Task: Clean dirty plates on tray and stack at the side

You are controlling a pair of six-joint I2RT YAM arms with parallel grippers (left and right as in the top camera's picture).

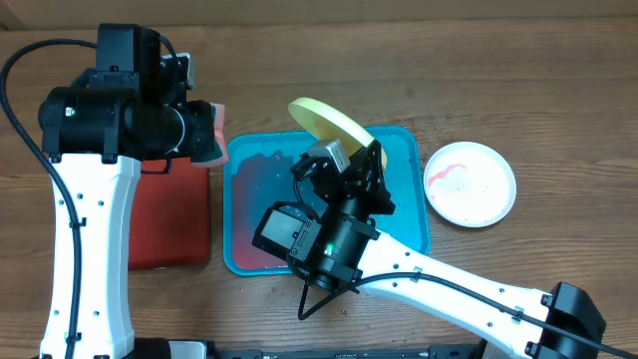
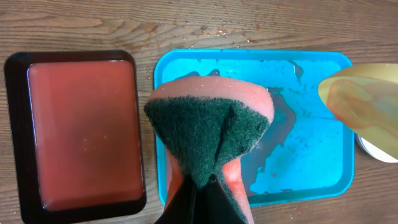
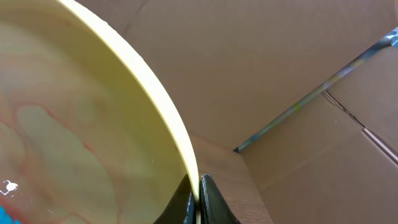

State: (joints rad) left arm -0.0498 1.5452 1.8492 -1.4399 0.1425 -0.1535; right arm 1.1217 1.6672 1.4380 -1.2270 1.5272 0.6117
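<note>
- Spanning every view, the brown wood-grain desk [image 1: 558, 90] carries both trays and one plate; water droplets lie on it just beyond the teal tray's far rim.
- Plain brown cardboard [image 3: 280, 74] fills the background of the right wrist view.
- The tray [image 1: 420, 199], teal with a raised rim, lies at centre; a thin reddish wet film covers part of its floor.
- A dark red tray [image 1: 169, 214] with a black rim lies just beside it on the left, apart from it.
- The pale yellow plate [image 1: 324, 122], streaked faintly red, is held tilted on edge above the teal tray's far side.
- A second plate [image 1: 471, 182], smeared red, lies flat on the desk, just right of the teal tray.
- A sponge [image 2: 211, 124], orange with a green scouring face, is held folded, well above the dark red tray's corner nearest the teal tray.
- The right claw [image 3: 199, 199] is clenched on the yellow plate's rim.
- The left claw [image 2: 205, 193] is clenched on the sponge.
</note>
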